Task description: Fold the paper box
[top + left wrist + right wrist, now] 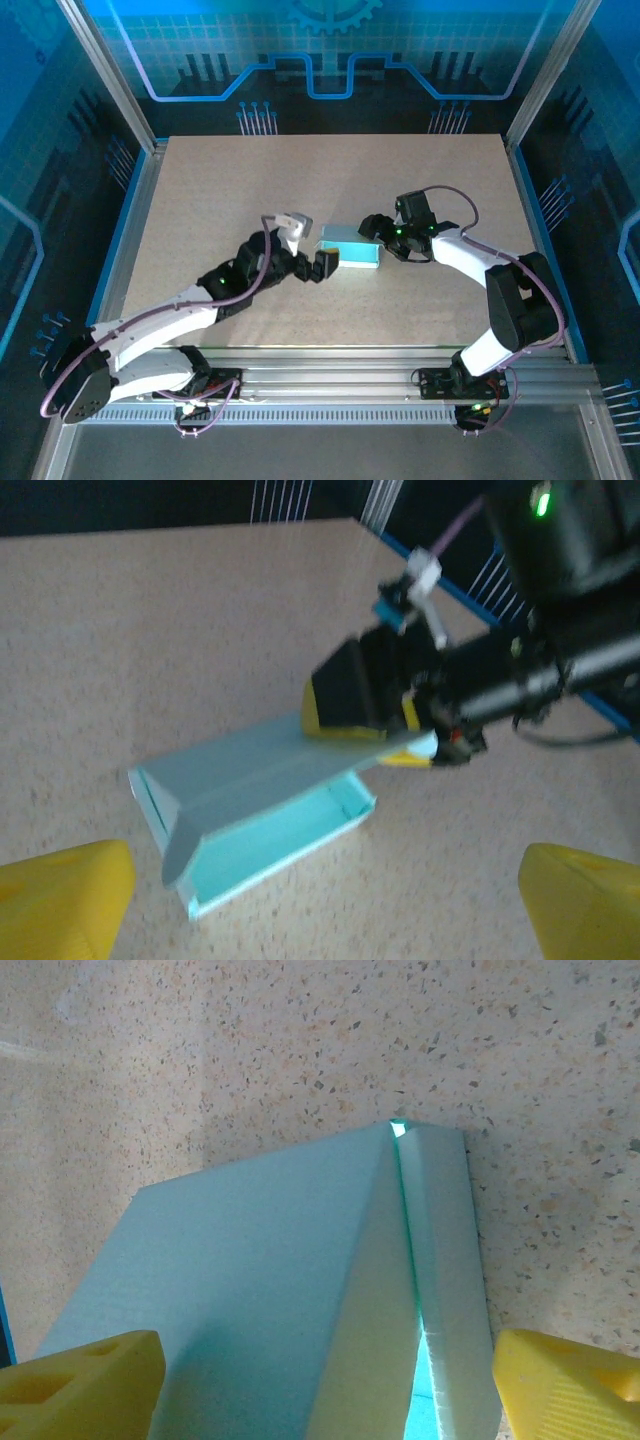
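Watching remotely, I see left fingers (60, 900) open beside the paper box (350, 258) on the desk (250, 190), right fingers (570, 1380) parted wide astride its raised lid (265, 770).

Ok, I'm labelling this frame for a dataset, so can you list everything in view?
paper box: one, pale mint, mid-table between the grippers, lid flap raised
table: one, speckled beige, under everything
rail frame: one, silver, along the table's near edge and sides
backdrop panels: blue circuit pattern, around the cell
left arm: one, white and black, from near left
right arm: one, white and black, from near right
left gripper: one, yellow-tipped, open, just left of the box
right gripper: one, yellow-tipped, fingers wide, straddling the box's right end
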Controlling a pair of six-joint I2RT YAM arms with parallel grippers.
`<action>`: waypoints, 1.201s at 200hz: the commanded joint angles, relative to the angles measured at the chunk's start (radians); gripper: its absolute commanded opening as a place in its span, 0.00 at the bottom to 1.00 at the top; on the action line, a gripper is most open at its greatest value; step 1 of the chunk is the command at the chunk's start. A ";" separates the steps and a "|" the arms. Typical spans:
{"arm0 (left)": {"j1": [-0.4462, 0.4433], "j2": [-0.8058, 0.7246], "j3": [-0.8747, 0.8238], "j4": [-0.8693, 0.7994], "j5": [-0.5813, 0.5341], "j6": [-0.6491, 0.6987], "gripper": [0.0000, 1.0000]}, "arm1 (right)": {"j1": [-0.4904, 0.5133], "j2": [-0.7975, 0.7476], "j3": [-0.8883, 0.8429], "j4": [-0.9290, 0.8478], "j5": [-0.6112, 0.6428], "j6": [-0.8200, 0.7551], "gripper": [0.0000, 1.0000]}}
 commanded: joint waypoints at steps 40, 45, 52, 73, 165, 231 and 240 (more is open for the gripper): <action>0.195 0.259 0.313 -0.286 0.160 -0.284 0.99 | -0.008 -0.002 0.001 0.001 -0.016 -0.034 0.86; 0.204 0.285 0.330 -0.299 0.174 -0.308 0.99 | -0.009 -0.002 -0.001 0.002 -0.017 -0.034 0.86; 0.219 0.324 0.352 -0.311 0.199 -0.331 0.99 | -0.009 -0.003 -0.002 0.003 -0.021 -0.035 0.86; 0.250 0.406 0.381 -0.306 0.277 -0.377 0.98 | -0.010 -0.002 -0.006 0.011 -0.029 -0.037 0.86; 0.275 0.567 0.331 -0.243 0.349 -0.363 0.59 | -0.014 0.000 -0.034 0.021 -0.045 -0.040 0.86; 0.276 0.617 0.265 -0.198 0.347 -0.363 0.47 | -0.022 -0.003 -0.073 0.019 -0.031 -0.057 0.85; 0.275 0.624 0.257 -0.192 0.346 -0.364 0.46 | -0.024 -0.002 -0.080 0.019 -0.028 -0.062 0.85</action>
